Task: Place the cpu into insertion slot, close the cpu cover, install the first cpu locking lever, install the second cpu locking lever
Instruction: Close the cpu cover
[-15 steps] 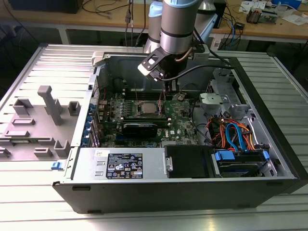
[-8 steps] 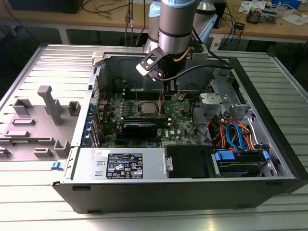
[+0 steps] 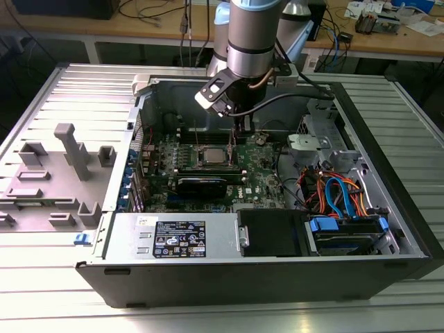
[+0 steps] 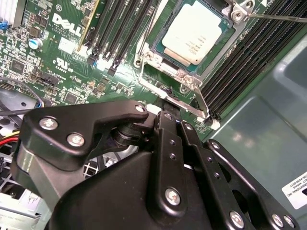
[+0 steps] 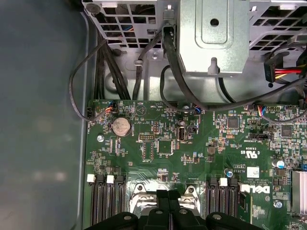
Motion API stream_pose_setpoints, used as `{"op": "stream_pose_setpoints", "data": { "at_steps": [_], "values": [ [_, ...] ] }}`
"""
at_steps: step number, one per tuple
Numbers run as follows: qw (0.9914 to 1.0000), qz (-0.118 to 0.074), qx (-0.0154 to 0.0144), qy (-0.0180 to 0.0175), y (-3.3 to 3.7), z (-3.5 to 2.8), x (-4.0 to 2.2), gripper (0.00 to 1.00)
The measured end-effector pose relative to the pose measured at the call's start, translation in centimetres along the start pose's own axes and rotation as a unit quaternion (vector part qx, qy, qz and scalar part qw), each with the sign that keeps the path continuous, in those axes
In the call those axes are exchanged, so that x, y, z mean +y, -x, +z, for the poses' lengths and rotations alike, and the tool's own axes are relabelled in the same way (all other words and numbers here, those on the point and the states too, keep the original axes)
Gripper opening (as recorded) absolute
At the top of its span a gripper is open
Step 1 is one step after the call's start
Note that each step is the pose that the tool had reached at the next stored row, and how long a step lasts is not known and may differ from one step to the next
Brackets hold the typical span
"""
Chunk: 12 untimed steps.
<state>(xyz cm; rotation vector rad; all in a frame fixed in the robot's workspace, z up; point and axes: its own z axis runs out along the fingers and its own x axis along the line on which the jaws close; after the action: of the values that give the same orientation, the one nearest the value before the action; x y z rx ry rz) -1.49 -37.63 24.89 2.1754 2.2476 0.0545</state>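
1. Sitting flat in the insertion slot [image 3: 198, 159] at the middle of the motherboard [image 5: 192, 158], the cpu [image 4: 196, 36] shows its pale metal top, so the seating step looks done.
2. Beside it, the cpu cover [image 4: 184, 75] appears to stand open on the gripper's side, not yet pressing it onto the pins.
3. Along the cover's near edge runs one locking lever [image 4: 180, 103]. A second thin lever [image 4: 278, 18] stands off the far corner, apparently unlatched. Whether the near one is hooked I cannot tell.
4. Hanging at about one o'clock of the socket in the exterior view, the gripper [image 5: 168, 200] points down beside that near lever. Its jaws are pressed together with nothing seen between them, a narrow tip suited to pushing a wire lever.
5. Memory slots [image 4: 120, 28] flank the socket, leaving little room inside the open computer case [image 3: 388, 229] on the table [image 3: 208, 319].
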Motion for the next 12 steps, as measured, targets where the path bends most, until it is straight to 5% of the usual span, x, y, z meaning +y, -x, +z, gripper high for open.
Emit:
{"op": "stream_pose_setpoints", "data": {
  "at_steps": [12],
  "values": [
    [1.00000,0.000,0.0000,0.0000,-0.01,0.06,-0.19,0.11]
  ]
}}
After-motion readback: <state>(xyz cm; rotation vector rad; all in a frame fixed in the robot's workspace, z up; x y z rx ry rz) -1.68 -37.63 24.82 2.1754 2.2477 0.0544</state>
